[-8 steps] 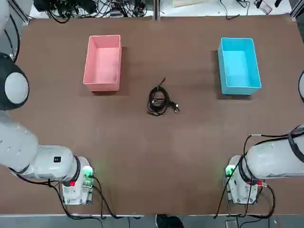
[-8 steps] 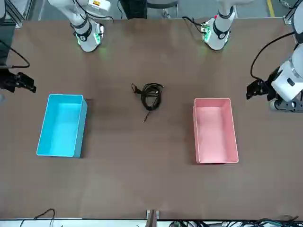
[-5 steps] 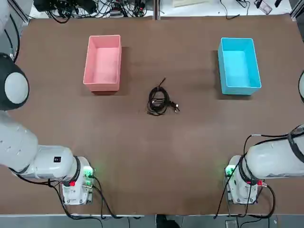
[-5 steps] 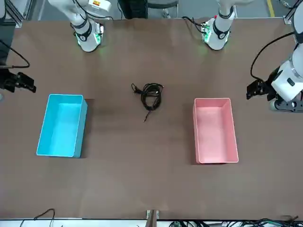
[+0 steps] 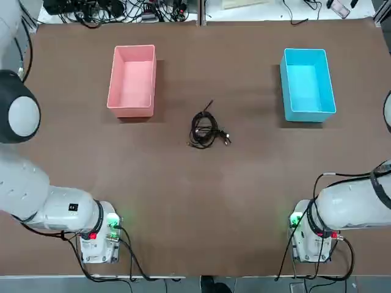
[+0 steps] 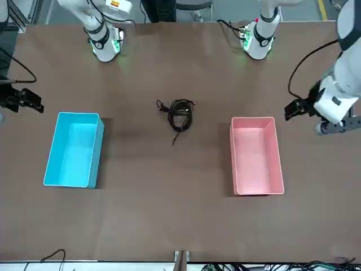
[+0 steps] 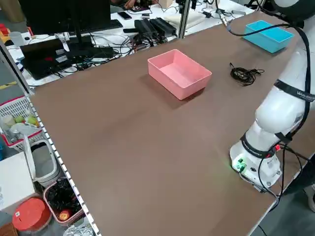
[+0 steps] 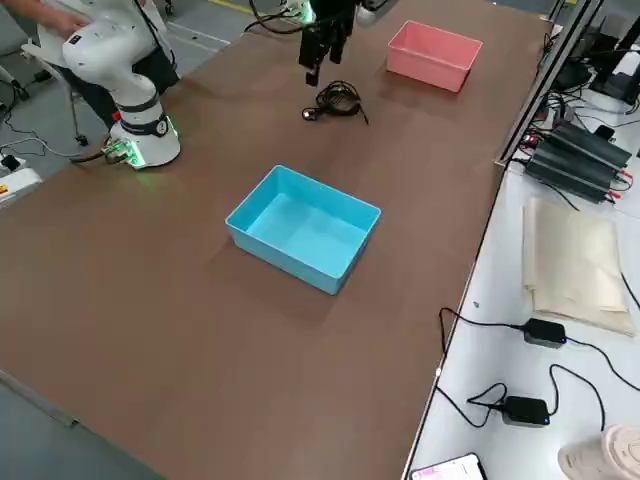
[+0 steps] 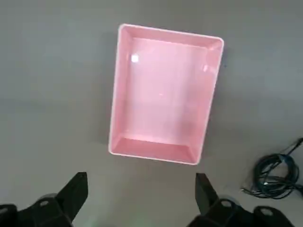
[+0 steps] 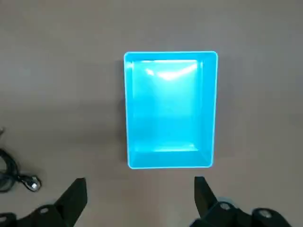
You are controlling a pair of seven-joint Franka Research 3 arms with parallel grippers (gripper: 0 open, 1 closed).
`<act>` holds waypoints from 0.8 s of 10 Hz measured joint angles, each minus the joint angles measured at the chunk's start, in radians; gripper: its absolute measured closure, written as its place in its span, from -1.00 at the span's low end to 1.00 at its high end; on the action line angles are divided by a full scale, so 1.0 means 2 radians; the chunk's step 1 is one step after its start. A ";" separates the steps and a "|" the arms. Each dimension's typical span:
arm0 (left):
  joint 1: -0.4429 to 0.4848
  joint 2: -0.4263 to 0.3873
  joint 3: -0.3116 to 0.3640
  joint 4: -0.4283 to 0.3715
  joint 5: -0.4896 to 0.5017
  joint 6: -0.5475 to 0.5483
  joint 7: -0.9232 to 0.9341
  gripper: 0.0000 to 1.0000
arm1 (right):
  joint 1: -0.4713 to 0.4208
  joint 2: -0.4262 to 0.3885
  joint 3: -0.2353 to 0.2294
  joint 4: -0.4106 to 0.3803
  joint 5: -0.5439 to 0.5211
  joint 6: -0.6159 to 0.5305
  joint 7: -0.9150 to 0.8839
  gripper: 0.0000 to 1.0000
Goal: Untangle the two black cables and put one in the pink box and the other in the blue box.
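The two black cables lie tangled in one small coil at the middle of the table, between the boxes. The pink box stands empty at the far left and the blue box stands empty at the far right. My left gripper hangs open high over the near side of the pink box, with the cables off to one side. My right gripper hangs open high over the near side of the blue box. Neither gripper holds anything.
Both arm bases with green lights stand at the table's near edge, with thick black wires running from them. Loose leads and power bricks lie on the white bench beyond the far edge. Brown tabletop surrounds the coil.
The left arm has shifted slightly inward toward the pink box. The right arm, the cables and both boxes have not moved.
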 joint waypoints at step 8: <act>-0.156 0.085 -0.004 -0.012 0.008 0.058 -0.397 -1.00 | 0.157 0.001 0.004 -0.129 0.026 0.118 0.391 -1.00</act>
